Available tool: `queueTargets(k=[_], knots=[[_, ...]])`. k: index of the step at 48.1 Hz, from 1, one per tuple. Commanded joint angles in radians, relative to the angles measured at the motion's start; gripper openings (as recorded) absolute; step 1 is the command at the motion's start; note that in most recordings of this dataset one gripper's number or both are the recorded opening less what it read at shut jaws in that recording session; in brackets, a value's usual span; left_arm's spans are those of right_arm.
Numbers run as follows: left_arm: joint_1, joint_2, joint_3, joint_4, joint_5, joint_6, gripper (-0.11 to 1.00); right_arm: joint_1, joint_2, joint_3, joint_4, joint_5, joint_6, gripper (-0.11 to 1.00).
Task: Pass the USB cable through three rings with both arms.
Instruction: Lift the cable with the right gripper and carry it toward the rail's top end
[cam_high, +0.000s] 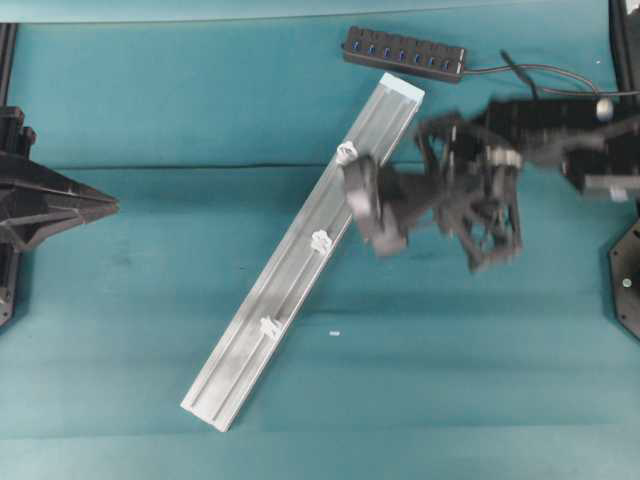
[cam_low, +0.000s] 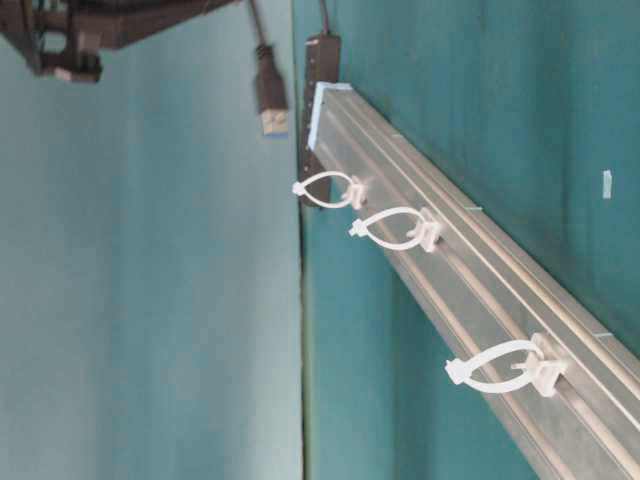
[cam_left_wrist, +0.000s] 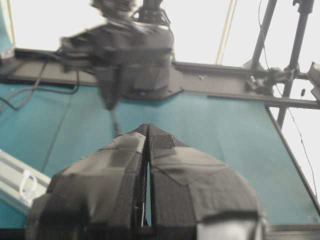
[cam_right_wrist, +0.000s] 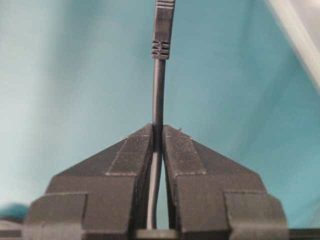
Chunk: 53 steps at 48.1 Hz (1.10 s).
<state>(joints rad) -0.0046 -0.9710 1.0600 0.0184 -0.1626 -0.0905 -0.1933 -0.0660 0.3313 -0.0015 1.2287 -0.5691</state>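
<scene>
The USB cable (cam_right_wrist: 158, 90) runs up between the fingers of my right gripper (cam_right_wrist: 158, 127), which is shut on it just behind the slim black plug (cam_right_wrist: 162, 30). In the table-level view the plug (cam_low: 271, 95) hangs in the air a little to the left of the first ring (cam_low: 330, 188). The other two rings (cam_low: 395, 228) (cam_low: 500, 368) follow along the silver rail. Overhead, my right gripper (cam_high: 362, 195) hovers beside the rail between the top ring (cam_high: 346, 152) and the middle ring (cam_high: 321, 241). My left gripper (cam_high: 100, 207) waits shut and empty at the far left.
The silver rail (cam_high: 300, 250) lies diagonally across the teal mat. The black hub (cam_high: 403, 52) with blue ports sits at the back, its cord (cam_high: 540, 68) trailing right. In the left wrist view one ring (cam_left_wrist: 27, 184) shows on the rail at lower left.
</scene>
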Motion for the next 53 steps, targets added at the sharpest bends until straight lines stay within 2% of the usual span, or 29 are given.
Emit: queueTargets(k=[1, 15, 24, 31, 45, 53], knots=[[0.003, 0.003, -0.017, 0.003, -0.005, 0.000, -0.01, -0.040, 0.002, -0.023, -0.011, -0.015, -0.064, 0.11], [0.009, 0.005, -0.017, 0.003, -0.005, -0.005, -0.01, -0.198, -0.002, -0.029, -0.098, -0.071, -0.362, 0.11], [0.038, 0.020, -0.012, 0.003, 0.067, 0.005, -0.01, -0.321, -0.006, -0.023, -0.107, -0.245, -0.485, 0.11], [0.037, 0.014, -0.015, 0.003, 0.100, -0.002, -0.01, -0.414, -0.009, -0.023, -0.107, -0.316, -0.606, 0.11], [0.037, -0.021, -0.023, 0.003, 0.109, -0.005, -0.01, -0.558, -0.002, -0.038, -0.109, -0.325, -0.773, 0.11], [0.038, -0.035, -0.025, 0.003, 0.170, -0.005, -0.01, -0.611, 0.011, -0.040, -0.106, -0.342, -0.859, 0.11]])
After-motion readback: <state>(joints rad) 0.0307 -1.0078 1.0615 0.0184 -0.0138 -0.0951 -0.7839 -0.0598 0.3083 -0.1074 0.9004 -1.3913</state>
